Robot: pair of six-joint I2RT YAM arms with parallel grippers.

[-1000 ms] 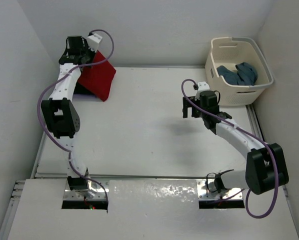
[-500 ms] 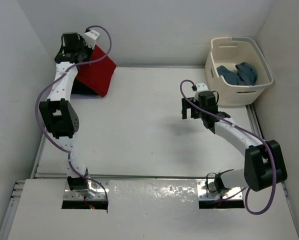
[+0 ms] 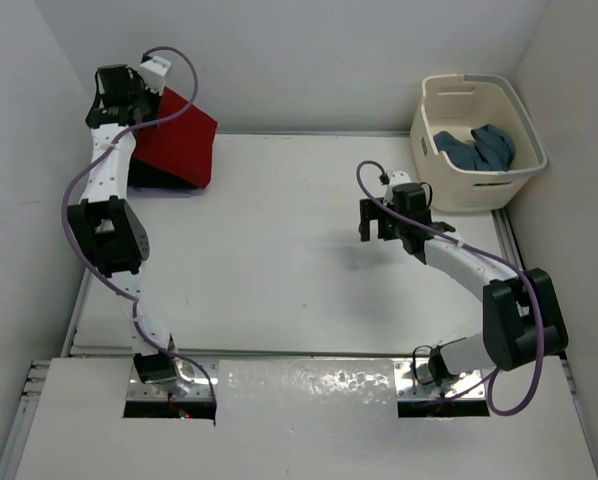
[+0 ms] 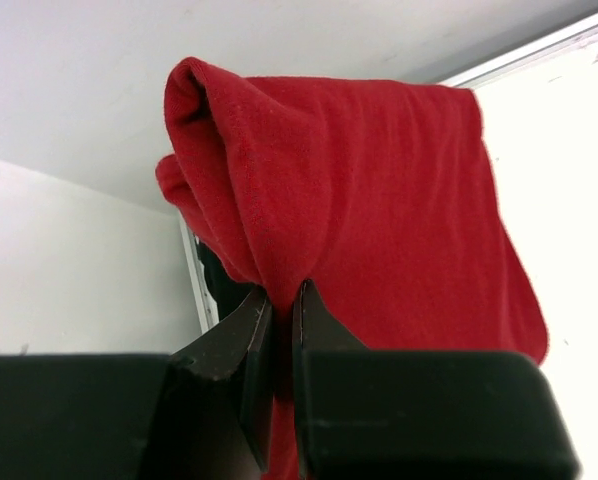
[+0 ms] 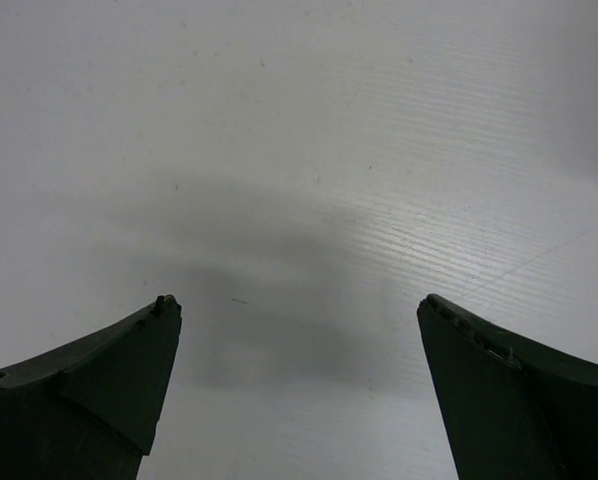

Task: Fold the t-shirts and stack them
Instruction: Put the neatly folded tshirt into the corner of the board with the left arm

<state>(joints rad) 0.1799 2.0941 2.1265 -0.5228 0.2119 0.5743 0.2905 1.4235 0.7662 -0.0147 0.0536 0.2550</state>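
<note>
- The white table (image 3: 279,260) is wide open between the two arms, and no folded stack is out on that middle stretch.
- The cream laundry basket (image 3: 469,195) sits at the far right corner, and every place below is given from it.
- Here's the red t-shirt (image 4: 379,200)! It is up off the surface at the far corner straight across the table from the basket, hanging by one edge, already in a flat fold.
- Under the red one, also well apart from the basket, sits a low strip of black cloth (image 3: 147,178). It looks like a shirt already laid down, though I cannot tell how neatly.
- The teal t-shirt (image 3: 479,148) lies crumpled inside the basket, so that one looks untouched.
- I can't make out a lavender shirt for certain.
- The left gripper (image 4: 276,305) has its jaws pinched nearly together on a fold of the red t-shirt and is carrying it.
- The right gripper (image 3: 374,222) hangs near the basket on its table-centre side, jaws spread as wide as they go, with nothing between them but bare table.
- My call: roughly halfway. Red is folded and only needs laying on the stack, and teal hasn't been fetched.
</note>
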